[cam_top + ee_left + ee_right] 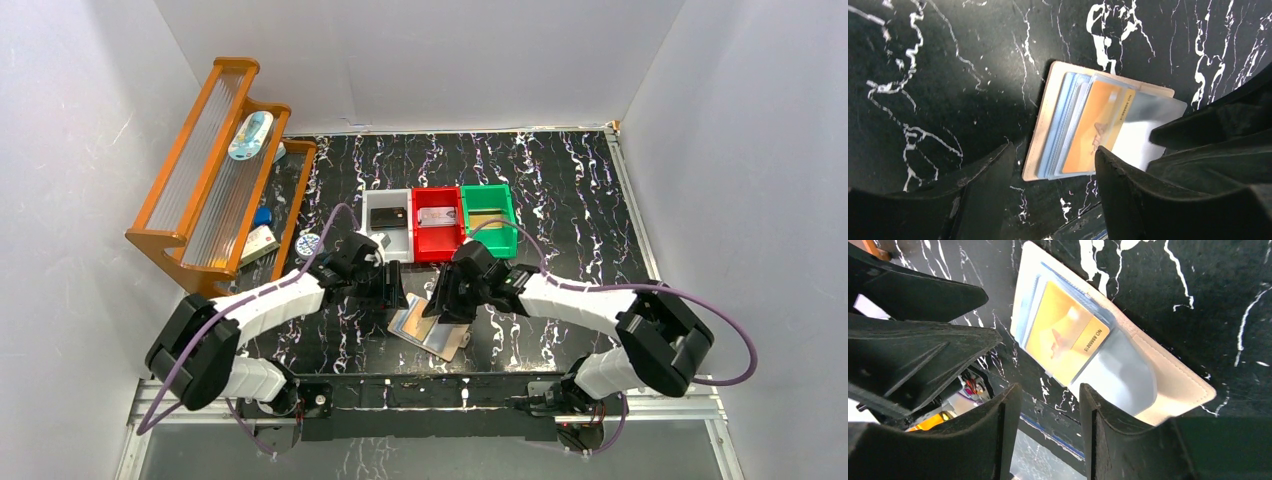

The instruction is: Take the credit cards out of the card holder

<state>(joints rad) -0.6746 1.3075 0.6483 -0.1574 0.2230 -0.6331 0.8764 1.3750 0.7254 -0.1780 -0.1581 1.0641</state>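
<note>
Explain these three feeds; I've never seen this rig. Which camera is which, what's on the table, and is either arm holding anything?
The wide picture looks down on two robot arms bolted at the table's near edge. The other two come from cameras on each wrist; the dark prongs at the bottom are that arm's own fingers. Between the arms lies the open card holder, an orange card tucked inside. Behind it stand a grey bin, a red bin and a green bin, each with something flat in it; a wooden rack is far left. The left tool and right tool hover over the holder, both open, holding nothing.
</note>
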